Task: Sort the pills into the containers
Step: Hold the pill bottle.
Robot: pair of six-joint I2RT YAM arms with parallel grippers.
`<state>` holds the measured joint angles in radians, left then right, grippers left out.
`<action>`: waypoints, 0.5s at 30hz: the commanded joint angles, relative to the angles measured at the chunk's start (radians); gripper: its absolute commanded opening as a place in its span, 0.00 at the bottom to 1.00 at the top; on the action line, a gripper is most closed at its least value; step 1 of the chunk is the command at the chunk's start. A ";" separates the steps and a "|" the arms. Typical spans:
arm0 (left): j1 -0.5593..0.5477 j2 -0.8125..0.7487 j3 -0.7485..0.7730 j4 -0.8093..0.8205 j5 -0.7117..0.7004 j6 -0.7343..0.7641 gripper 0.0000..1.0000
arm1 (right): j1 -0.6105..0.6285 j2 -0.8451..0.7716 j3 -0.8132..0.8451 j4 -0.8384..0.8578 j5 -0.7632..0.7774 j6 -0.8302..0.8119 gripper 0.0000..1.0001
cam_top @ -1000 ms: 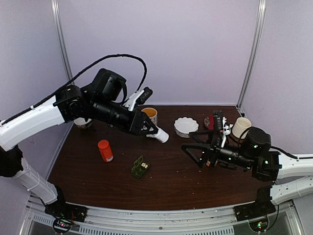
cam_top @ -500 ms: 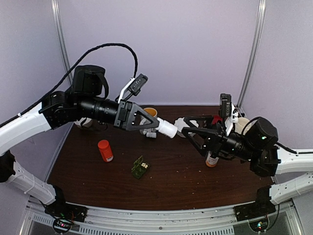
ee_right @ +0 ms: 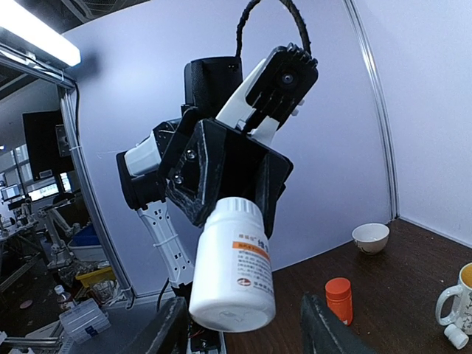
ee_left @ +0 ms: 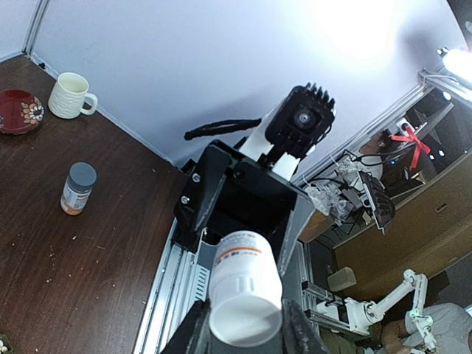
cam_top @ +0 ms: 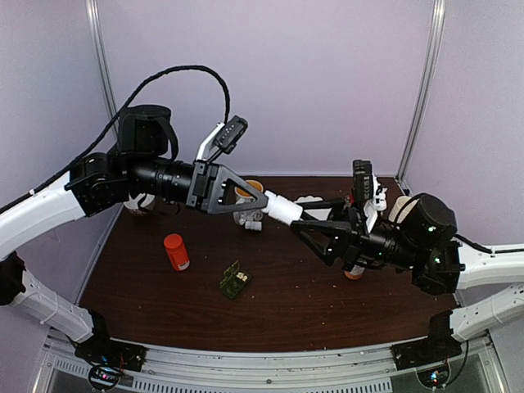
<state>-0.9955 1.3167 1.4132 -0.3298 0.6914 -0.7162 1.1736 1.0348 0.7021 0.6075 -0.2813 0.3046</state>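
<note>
**White bottle [cam_top: 281, 210] aloft between two grippers**

The left gripper [cam_top: 264, 201] is clamped on the white bottle above the table [cam_top: 311, 315]. The right gripper [cam_top: 299, 218] straddles its free end, jaws apart. The dark green pill box [cam_top: 234, 281] lies on the table, near an orange bottle [cam_top: 175, 251].

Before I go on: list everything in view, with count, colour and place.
big bottle: 1, white, airborne, in left gripper
pill box: 1, dark green, front centre
orange bottle: 1, orange, left of pill box
grey-capped bottle: 1, orange label, under right arm
small bottle: 1, white, by yellow mug
yellow mug: 1, rear centre
cream mug: 1, rear right
left bowl: 1, white, rear left
centre bowl: 1, white, rear centre, partly hidden
red dish: 1, beside cream mug
left gripper: shut on big bottle
right gripper: open, straddling big bottle
</note>
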 commanded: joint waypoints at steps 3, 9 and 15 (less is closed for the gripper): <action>0.006 -0.014 -0.011 0.070 0.025 -0.014 0.24 | 0.010 0.004 0.047 -0.031 -0.009 -0.041 0.52; 0.006 -0.011 -0.013 0.076 0.028 -0.015 0.24 | 0.012 0.015 0.054 -0.032 -0.001 -0.047 0.46; 0.006 -0.010 -0.016 0.067 0.027 -0.014 0.24 | 0.015 0.021 0.060 -0.048 0.015 -0.060 0.40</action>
<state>-0.9943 1.3167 1.4113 -0.3214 0.6983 -0.7284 1.1809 1.0534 0.7372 0.5686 -0.2806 0.2607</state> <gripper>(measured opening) 0.288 0.400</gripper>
